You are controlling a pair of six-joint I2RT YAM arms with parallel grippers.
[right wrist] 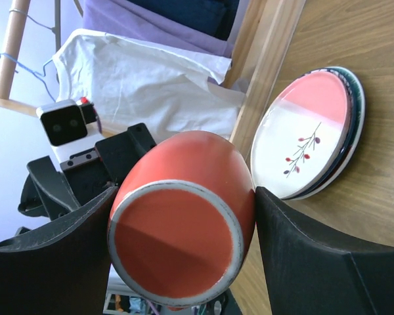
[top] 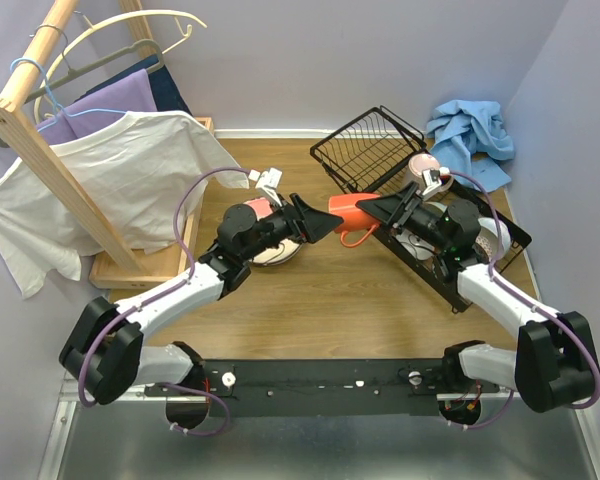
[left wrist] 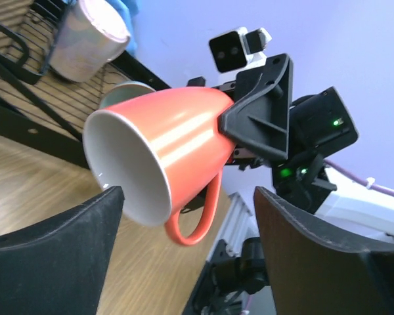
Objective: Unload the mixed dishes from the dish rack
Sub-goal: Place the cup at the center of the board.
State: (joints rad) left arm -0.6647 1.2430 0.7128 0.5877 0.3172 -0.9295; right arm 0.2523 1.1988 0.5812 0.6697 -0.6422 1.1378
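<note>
My right gripper [top: 372, 211] is shut on the base of the orange mug [top: 347, 218] and holds it sideways in the air, left of the black dish rack [top: 482, 262]. In the right wrist view my gripper [right wrist: 184, 226] has both fingers pressed on the mug [right wrist: 184, 230]. My left gripper [top: 322, 222] is open, and its fingers [left wrist: 52, 252] flank the mug's white mouth [left wrist: 128, 167] without closing on it. A stack of plates topped by the pink-and-cream sprig plate [right wrist: 305, 138] lies on the table under the left arm. A pink mug [top: 425, 164] and other dishes remain in the rack.
The rack's raised wire basket [top: 365, 148] stands at the back centre. A wooden clothes stand [top: 145, 262] with a white shirt [top: 120, 180] fills the left side. A blue cloth [top: 470, 135] lies at the back right. A pale bowl [left wrist: 121, 93] sits behind the mug.
</note>
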